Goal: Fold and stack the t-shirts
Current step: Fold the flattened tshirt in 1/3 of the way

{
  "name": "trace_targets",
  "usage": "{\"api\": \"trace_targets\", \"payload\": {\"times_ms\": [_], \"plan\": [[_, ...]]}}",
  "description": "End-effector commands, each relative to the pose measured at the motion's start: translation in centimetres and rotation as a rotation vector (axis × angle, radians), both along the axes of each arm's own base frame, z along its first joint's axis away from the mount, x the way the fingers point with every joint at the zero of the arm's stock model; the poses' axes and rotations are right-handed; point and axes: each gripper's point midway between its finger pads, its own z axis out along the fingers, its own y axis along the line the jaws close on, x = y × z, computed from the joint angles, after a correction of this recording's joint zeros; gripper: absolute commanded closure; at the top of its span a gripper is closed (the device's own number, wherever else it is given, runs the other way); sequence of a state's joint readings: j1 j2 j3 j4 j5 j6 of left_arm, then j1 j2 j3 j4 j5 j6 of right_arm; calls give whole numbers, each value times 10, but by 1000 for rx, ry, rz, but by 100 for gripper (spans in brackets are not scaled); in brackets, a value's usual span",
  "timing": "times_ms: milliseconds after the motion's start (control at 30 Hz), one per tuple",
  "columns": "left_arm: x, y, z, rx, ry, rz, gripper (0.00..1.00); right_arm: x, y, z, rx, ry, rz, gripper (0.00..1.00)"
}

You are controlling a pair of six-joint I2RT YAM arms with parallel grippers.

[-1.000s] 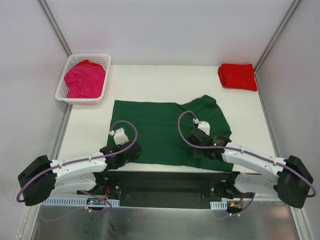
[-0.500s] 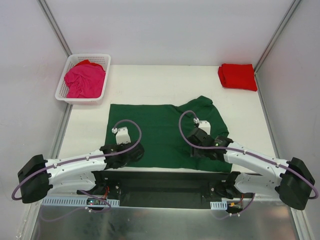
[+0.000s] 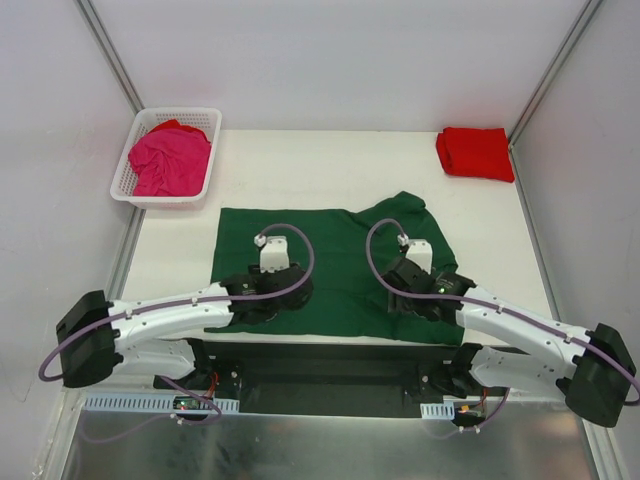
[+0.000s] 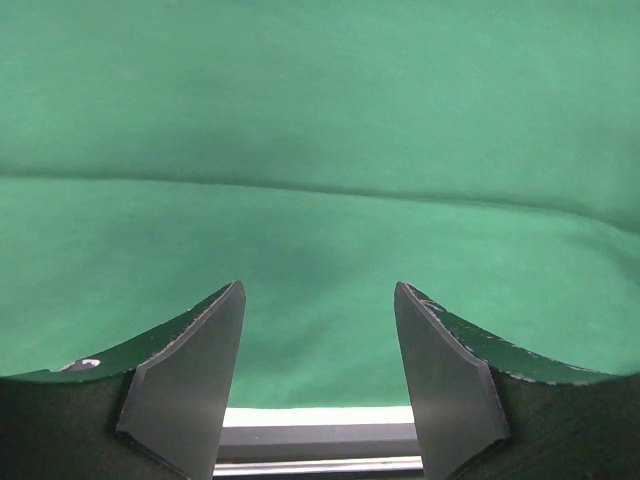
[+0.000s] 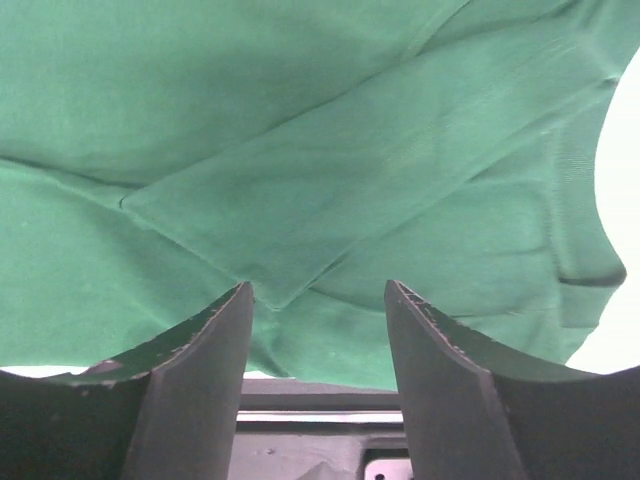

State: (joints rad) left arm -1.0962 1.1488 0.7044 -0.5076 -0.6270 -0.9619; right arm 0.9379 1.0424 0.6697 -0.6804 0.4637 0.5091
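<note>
We see a white counter (image 3: 330,165) closed in by plain white walls on three sides, with thin metal posts running up the back corners. The dark green t-shirt (image 3: 325,245) lies spread over the near half of the counter, its near hem along the counter's front edge. We take it as our mark.

Behind its left corner and apart from it, a white lattice basket (image 3: 128,182) sits at the counter's left edge. The magenta pink t-shirt (image 3: 172,160) is bunched inside it.

Over the green t-shirt's near left part the left claw (image 4: 318,292) hangs with its jaws standing apart. There is nothing between them, only smooth green cloth with one long shallow ripple beyond. The left arm reaches in low from the near left and leaves that stretch of hem in sight in the top view.

Over the near right part the right claw (image 5: 319,290) is likewise spread and holds nothing. Beyond it a flap of the green cloth is folded across the body, and the right side is rumpled with its edge curling. The right arm leaves the near right corner in sight.

Behind the green t-shirt's right side, well apart from it, the bright red t-shirt (image 3: 476,153) lies folded in the counter's back right corner.
</note>
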Motion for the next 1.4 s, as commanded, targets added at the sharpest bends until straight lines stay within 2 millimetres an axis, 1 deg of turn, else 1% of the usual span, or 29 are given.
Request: {"api": "trace_targets", "payload": {"times_ms": [0, 33, 100, 133, 200, 267, 300, 333, 367, 400, 433, 467, 500, 533, 600, 667, 700, 733, 900, 967, 1000, 1033, 1067, 1133, 1167, 1233, 1267, 1333, 1367], "plan": [[4, -56, 17, -33, -36, -144, 37, 15, -9, 30, -18, -83, -59, 40], [3, -74, 26, -70, -49, -176, 37, 16, -10, 31, -12, -83, -63, 40], [1, -94, 24, -84, -44, -228, 38, 18, -14, 35, 3, -91, -82, 39], [2, -112, 33, -136, -65, -253, 39, 18, -16, 38, 8, -96, -87, 39], [-6, -134, 31, -162, -46, -319, 41, 21, -25, 47, 33, -122, -119, 38], [-13, -161, 39, -200, -60, -383, 41, 22, -39, 54, 34, -136, -161, 38], [-15, -169, 32, -184, -52, -405, 41, 22, -44, 63, 60, -165, -178, 38], [-18, -181, 37, -203, -55, -428, 41, 23, -50, 70, 68, -180, -197, 38], [-20, -188, 37, -205, -53, -451, 41, 23, -61, 76, 63, -197, -229, 37], [-27, -197, 29, -197, -34, -483, 41, 22, -67, 81, 65, -211, -240, 37], [-30, -205, 32, -206, -37, -501, 42, 22, -73, 95, 87, -251, -260, 37], [-34, -210, 31, -204, -39, -524, 42, 20, -82, 99, 74, -255, -274, 37], [-42, -219, 27, -207, -33, -555, 42, 18, -85, 103, 76, -263, -277, 37], [-44, -226, 30, -219, -35, -570, 42, 17, -87, 113, 93, -283, -283, 36], [-50, -234, 22, -212, -21, -597, 42, 13, -95, 117, 77, -280, -294, 36], [-57, -243, 21, -218, -12, -624, 41, 10, -98, 120, 81, -288, -298, 36], [-58, -245, 15, -206, -6, -632, 41, 9, -99, 120, 85, -288, -300, 36], [-61, -250, 16, -209, -11, -643, 41, 8, -100, 121, 89, -291, -305, 36], [-71, -263, 3, -183, -4, -695, 41, 2, -104, 121, 105, -298, -312, 36], [-74, -269, 2, -170, -18, -725, 41, 0, -106, 120, 104, -299, -315, 35], [-75, -271, -3, -155, -16, -732, 42, 0, -107, 122, 108, -305, -316, 35], [-75, -275, -2, -153, -25, -740, 42, -1, -107, 122, 107, -306, -317, 35], [-76, -276, -8, -131, -30, -751, 42, -2, -108, 123, 108, -309, -318, 35], [-75, -281, -9, -115, -46, -766, 43, -2, -109, 124, 109, -312, -318, 35], [-76, -281, -15, -98, -44, -770, 43, -3, -109, 124, 110, -310, -315, 34], [-72, -284, -16, -85, -55, -770, 43, -4, -109, 122, 106, -306, -313, 34], [-72, -283, -22, -69, -53, -772, 43, -4, -110, 122, 105, -306, -315, 34], [-69, -286, -21, -60, -67, -774, 43, -4, -109, 121, 106, -301, -310, 33], [-68, -286, -24, -48, -68, -775, 44, -4, -109, 120, 103, -299, -309, 34]]}}
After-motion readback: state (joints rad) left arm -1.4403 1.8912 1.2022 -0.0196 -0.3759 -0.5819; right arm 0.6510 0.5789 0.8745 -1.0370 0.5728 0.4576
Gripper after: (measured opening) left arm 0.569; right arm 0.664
